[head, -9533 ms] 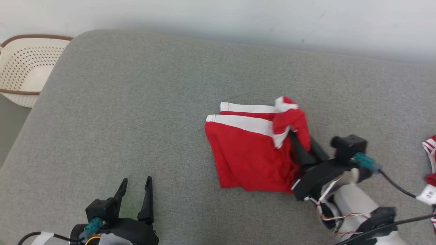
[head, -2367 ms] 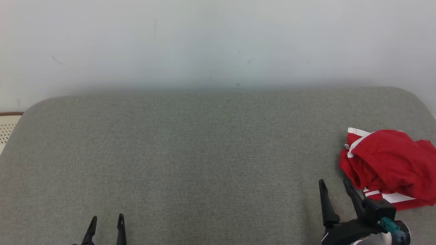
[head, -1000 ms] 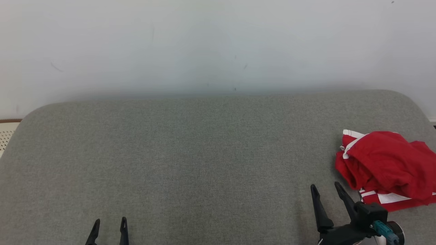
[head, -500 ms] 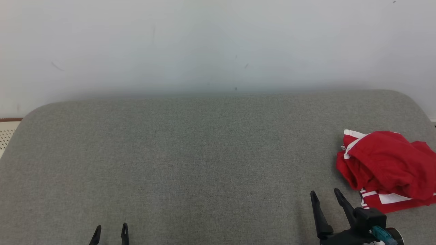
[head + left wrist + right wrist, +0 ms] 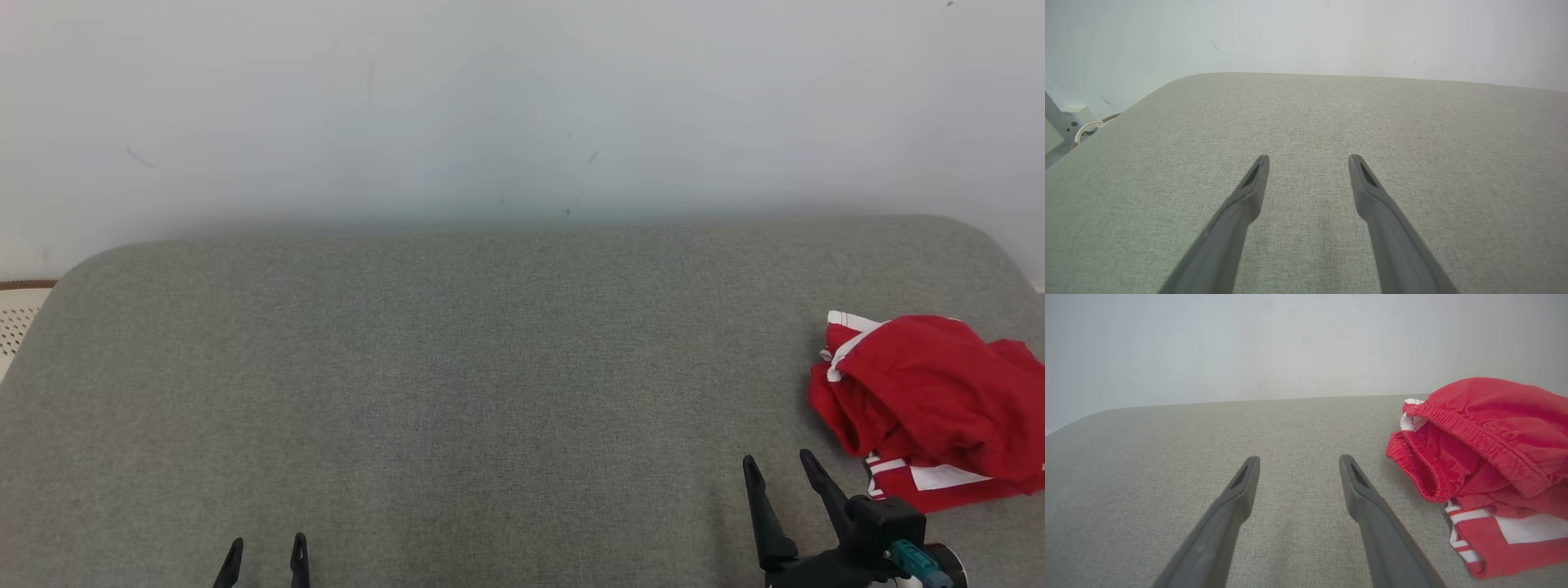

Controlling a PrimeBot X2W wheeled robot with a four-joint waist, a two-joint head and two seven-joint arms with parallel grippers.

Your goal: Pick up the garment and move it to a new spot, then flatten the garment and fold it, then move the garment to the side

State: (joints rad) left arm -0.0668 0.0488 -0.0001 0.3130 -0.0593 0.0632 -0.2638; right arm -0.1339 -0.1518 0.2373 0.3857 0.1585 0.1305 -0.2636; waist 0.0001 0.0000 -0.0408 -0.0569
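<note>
**Garment bunched at right edge of cushion, both grippers open and empty**

- Garment (image 5: pixel 931 400): red fabric with white stripes, lying in a loose crumpled heap, not flat. It sits on the grey cushion (image 5: pixel 490 367) at the far right, partly cut off by the head view's edge.
- Right wrist view shows the garment (image 5: pixel 1486 457) more closely. A gathered elastic hem curls open toward the camera, and the red bulk is mounded above it. A flatter red-and-white striped layer lies underneath at the near side. Can't tell if that's the same piece or a second one.
- Right gripper (image 5: pixel 777 457): at lower right, just to the left of the heap and nearer the robot. Fingers are spread wide with nothing between them and no contact with the fabric. The wrist view confirms this: the right gripper (image 5: pixel 1299 458) has bare cushion between its fingers, with the garment off to the side of the right-hand finger.
- Left gripper (image 5: pixel 268 541): tips just showing at bottom left, well apart from the garment. Seen from its own wrist camera, the left gripper (image 5: pixel 1309 157) has its jaws wide apart and holds nothing, over bare cushion.
- Surroundings: plain pale wall (image 5: pixel 490 98) behind the cushion. A sliver of perforated cream basket (image 5: pixel 16 314) sits at the left edge.
</note>
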